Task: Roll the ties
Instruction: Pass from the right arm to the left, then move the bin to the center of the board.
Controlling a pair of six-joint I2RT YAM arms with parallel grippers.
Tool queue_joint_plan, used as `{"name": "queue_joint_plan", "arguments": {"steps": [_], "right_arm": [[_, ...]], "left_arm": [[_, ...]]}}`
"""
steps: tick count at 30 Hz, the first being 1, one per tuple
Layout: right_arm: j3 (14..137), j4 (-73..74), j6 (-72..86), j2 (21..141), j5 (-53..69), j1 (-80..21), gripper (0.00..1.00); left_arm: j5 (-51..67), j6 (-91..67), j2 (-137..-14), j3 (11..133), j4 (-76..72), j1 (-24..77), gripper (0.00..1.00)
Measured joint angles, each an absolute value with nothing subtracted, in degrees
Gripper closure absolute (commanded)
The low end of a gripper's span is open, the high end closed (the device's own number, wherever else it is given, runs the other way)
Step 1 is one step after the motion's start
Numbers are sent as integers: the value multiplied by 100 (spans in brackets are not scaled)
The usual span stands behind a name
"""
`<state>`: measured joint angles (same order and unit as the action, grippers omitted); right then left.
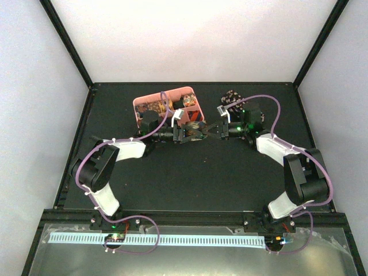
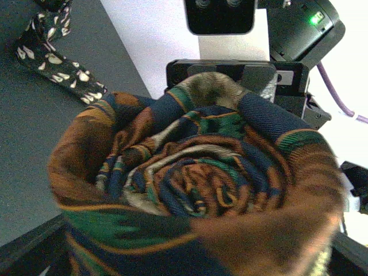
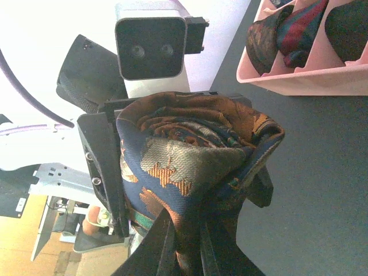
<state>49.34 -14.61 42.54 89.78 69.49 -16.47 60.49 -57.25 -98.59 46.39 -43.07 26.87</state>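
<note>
Over mid-bench (image 1: 190, 184) my right claw (image 3: 184, 244) is clenched on the rolled tie (image 3: 190, 167), and my left claw (image 1: 194, 132) grasps the roll from the opposite side. Farther back sit the pink tray (image 1: 140, 104) and the speckled tie (image 1: 232, 96).

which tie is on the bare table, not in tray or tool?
The black tie with white speckles. The orange-brown-blue rolled tie is between the left tool and right tool; the other ties sit in the pink tray.
</note>
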Motion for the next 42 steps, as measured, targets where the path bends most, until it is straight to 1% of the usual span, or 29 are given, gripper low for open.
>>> {"name": "queue_joint_plan", "arguments": {"steps": [6,10,13,19,22,26,28,30,31,33,35,37,38,42], "right_arm": [[4897,-1544,4346,8956,6934,-1750,98],[4897,-1553,4366,8956,6934,-1772,98],[4880,-1562,4364,8956,6934,-1772,98],[4871,-1500,4294,8923,6910,-1754,98],[4871,-1446,4226,8908,6893,-1743,97],[4873,-1319,4058,8908,6882,-1752,74],[4880,-1190,3979,8908,6875,-1756,55],[4925,-954,3769,8908,6866,-1761,42],[4954,-834,3662,8908,6866,-1758,33],[5028,-593,3424,8906,6864,-1728,22],[5078,-342,3212,8875,6847,-1673,13],[5109,-51,2965,8816,6823,-1588,2],[5133,102,2832,8790,6816,-1544,0],[5341,812,2226,8768,6744,-1439,0]], "left_arm": [[6071,-5983,-9878,4639,-4654,2687,23],[6069,-6080,-9889,4639,-4770,2687,31],[6069,-6139,-9909,4639,-4814,2687,41],[6086,-6156,-9913,4637,-4807,2668,70],[6099,-6093,-9913,4637,-4801,2655,81],[6112,-5881,-9896,4637,-4644,2622,86],[6112,-5673,-9826,4637,-4436,2602,88],[6108,-5349,-9710,4646,-4115,2534,90],[6101,-5155,-9642,4659,-3913,2486,91],[6088,-4508,-9485,4821,-3188,2331,92],[6023,-3776,-9402,5092,-2394,2185,93],[5918,-2923,-9378,5496,-1507,2062,97],[5846,-2458,-9380,5752,-993,2008,98],[5352,-303,-9526,7076,1157,1870,98]]}}
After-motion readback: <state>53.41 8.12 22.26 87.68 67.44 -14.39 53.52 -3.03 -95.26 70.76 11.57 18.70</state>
